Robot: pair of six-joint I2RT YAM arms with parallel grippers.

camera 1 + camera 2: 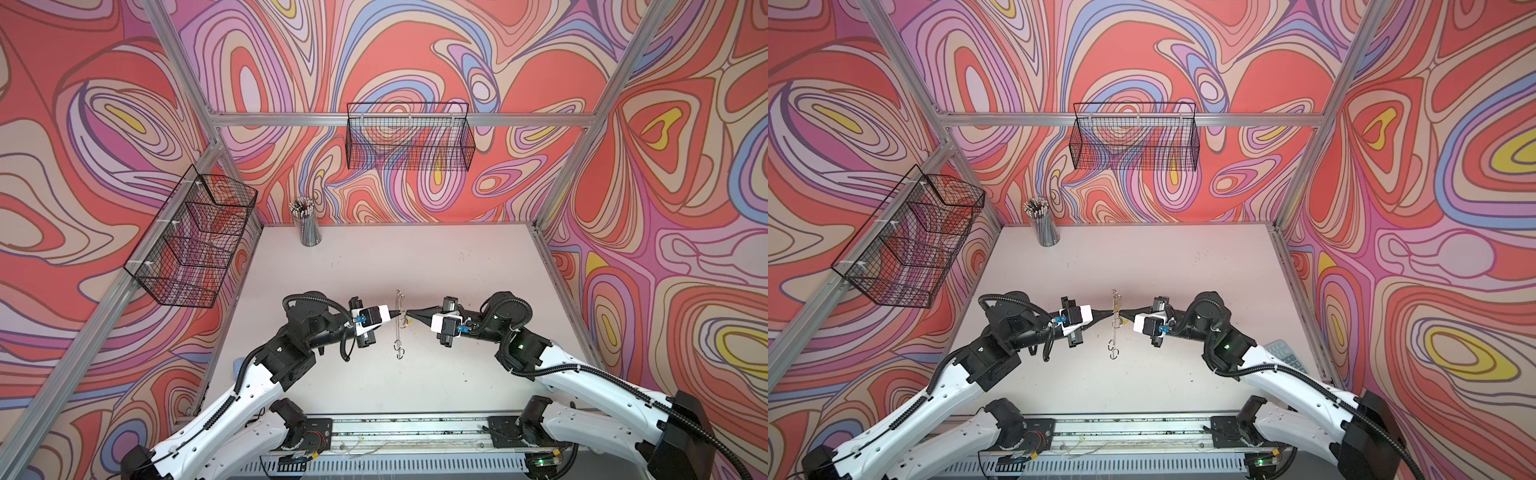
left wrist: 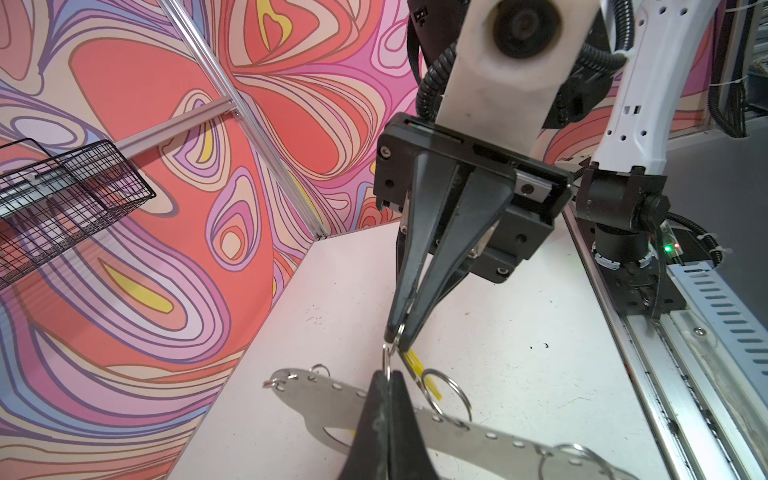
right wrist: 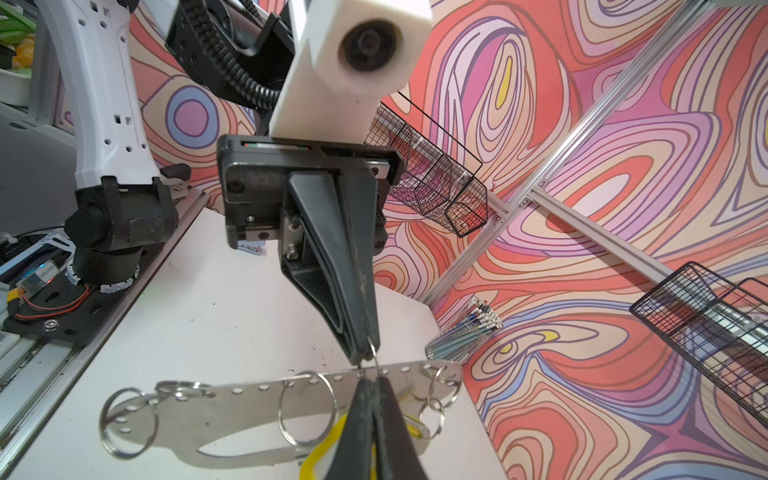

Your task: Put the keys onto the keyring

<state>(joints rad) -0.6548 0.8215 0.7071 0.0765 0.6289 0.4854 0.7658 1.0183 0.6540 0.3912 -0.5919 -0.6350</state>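
- Top views, both: a pale bench (image 1: 374, 266) is walled by swirl-patterned panels (image 1: 415, 62) with wire baskets (image 1: 409, 137) hung on them. The left hand (image 1: 396, 314) and right hand (image 1: 409, 313) meet mid-bench at the keyring (image 1: 399, 332), held on edge.
- Left wrist: I see the right hand (image 2: 398, 332) pressed together on a wire ring (image 2: 386, 357), with a yellow tag (image 2: 415, 362) beside it.
- Right wrist: the left hand (image 3: 365, 353) pinches the keyring's (image 3: 232, 411) holed edge above the scuffed white bench (image 3: 208, 299).

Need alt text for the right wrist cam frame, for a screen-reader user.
The shut right gripper and shut left gripper meet tip to tip, pinching a small wire ring at the holed edge of the keyring, a flat metal plate facing the camera. A yellow tag shows beside the right gripper; a cup of pens sits by the patterned wall.
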